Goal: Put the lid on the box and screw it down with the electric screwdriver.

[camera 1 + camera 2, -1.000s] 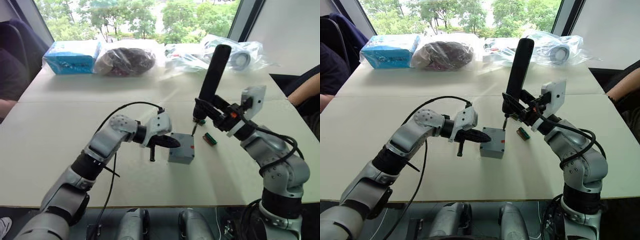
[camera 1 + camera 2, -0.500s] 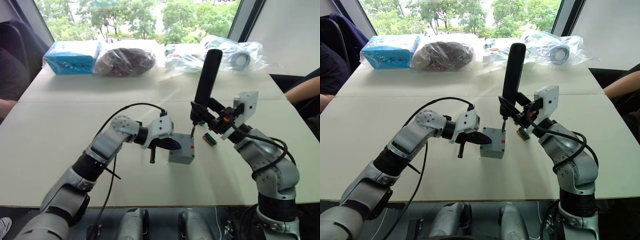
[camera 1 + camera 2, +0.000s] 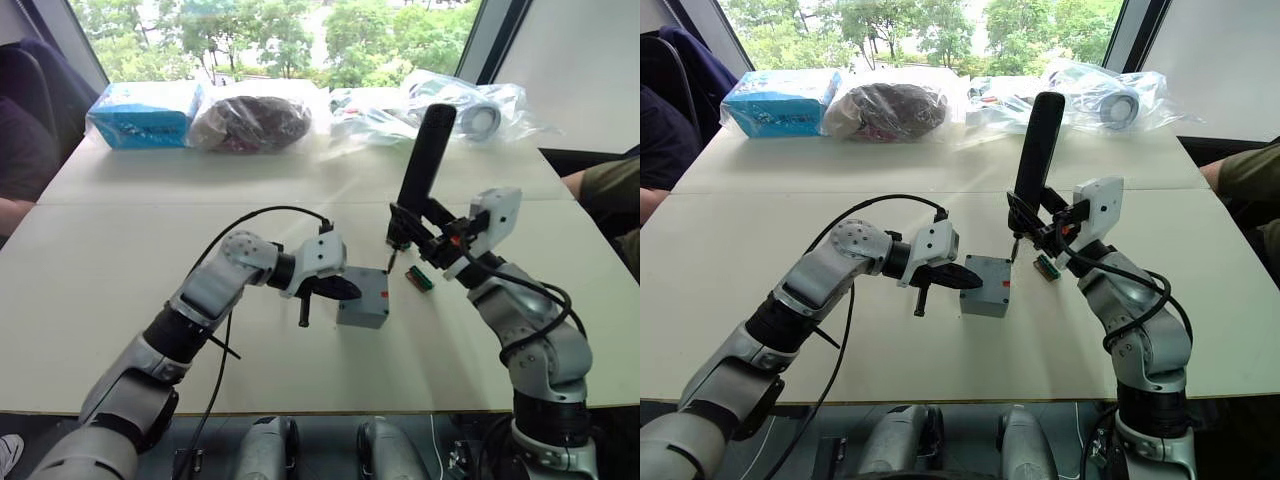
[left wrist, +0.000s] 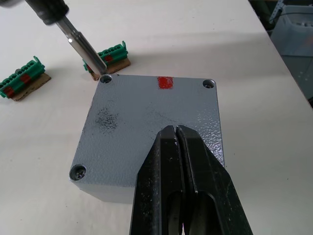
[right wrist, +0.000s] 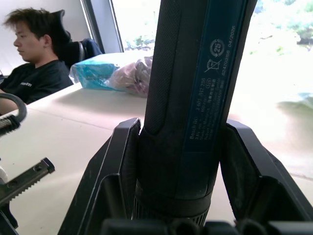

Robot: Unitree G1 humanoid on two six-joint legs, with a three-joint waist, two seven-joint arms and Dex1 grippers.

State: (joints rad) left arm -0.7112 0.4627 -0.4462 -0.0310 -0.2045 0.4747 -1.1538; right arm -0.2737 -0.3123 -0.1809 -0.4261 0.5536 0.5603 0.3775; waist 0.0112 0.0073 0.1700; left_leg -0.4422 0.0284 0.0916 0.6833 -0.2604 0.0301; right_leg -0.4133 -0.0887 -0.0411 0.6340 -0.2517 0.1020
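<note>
Since a second ago the screwdriver [image 3: 420, 160] has shifted slightly toward the box [image 3: 363, 298], bit down on the lid's [image 4: 146, 132] corner, its long body leaning up and away. The right gripper [image 3: 428, 225] clamps it. The left gripper [image 4: 177, 147], fingers pressed together, rests on the lid.

Box [image 3: 363, 297] sits mid-surface [image 3: 120, 250], lid [image 4: 146, 122] on top. Left tool [image 3: 340, 288] rests on lid from the left; electric screwdriver [image 3: 420, 165], in right tool [image 3: 425, 232], meets lid's far right corner. Terminal blocks [image 3: 419, 278] lie right of box.
</note>
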